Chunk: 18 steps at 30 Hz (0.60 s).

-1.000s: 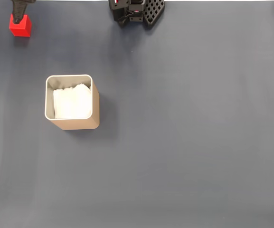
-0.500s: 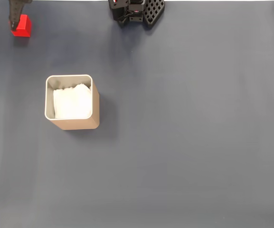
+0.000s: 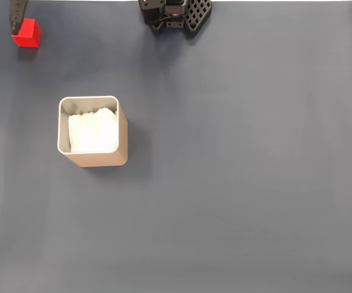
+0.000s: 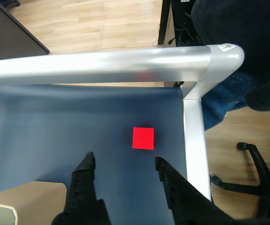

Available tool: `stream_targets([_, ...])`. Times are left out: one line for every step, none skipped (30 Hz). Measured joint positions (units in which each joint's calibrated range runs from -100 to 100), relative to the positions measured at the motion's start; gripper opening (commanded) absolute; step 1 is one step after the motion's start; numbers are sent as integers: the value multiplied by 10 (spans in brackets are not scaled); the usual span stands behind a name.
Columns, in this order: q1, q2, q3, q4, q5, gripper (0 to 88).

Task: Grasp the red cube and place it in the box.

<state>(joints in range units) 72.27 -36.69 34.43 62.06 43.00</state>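
The red cube point(image 3: 27, 33) lies on the dark blue mat at the far top-left corner of the fixed view. A dark fingertip point(image 3: 16, 23) of my gripper reaches in from the top edge and meets the cube's left side. In the wrist view the red cube point(image 4: 143, 138) rests on the mat just beyond my gripper point(image 4: 123, 161). The gripper is open, its black fingers spread wider than the cube, and nothing is between them. The tan box point(image 3: 122, 141) with white lining stands upright below and right of the cube; one corner of the box point(image 4: 27, 199) shows in the wrist view.
The black arm base point(image 3: 176, 13) sits at the top middle edge. A silver table frame point(image 4: 125, 63) runs close behind and beside the cube. Past it are wooden floor, a person's jeans point(image 4: 223, 98) and a chair base point(image 4: 251, 178).
The gripper has shifted a little left and up toward the frame's edge, uncovering the cube's top. The cube and the box have stayed in place.
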Motion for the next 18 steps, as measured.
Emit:
stream_targets([1,0,5,0,0,342])
stream_targets([2,0,7,0,0,343])
stream_targets([2,0,8,0,0,343])
stream_targets([2,0,8,0,0,343])
stream_targets([2,0,8,0,0,343])
stream_targets([2,0,8,0,0,343])
stream_targets([2,3,8,0,0,344])
stream_targets([2,5,8,0,0,344])
stream_targets([2,10,8,0,0,345])
stream_targets([2,15,8,0,0,346])
stream_targets([2,21,8,0,0,348])
stream_targets([2,26,8,0,-1,348])
stream_targets([2,30,8,0,-3,348])
stream_targets([2,35,8,0,-5,349])
stream_targets([2,39,8,0,-6,349])
stream_targets([2,43,8,0,-8,349])
stream_targets([2,44,8,0,-9,349])
stream_targets([2,47,8,0,-10,349])
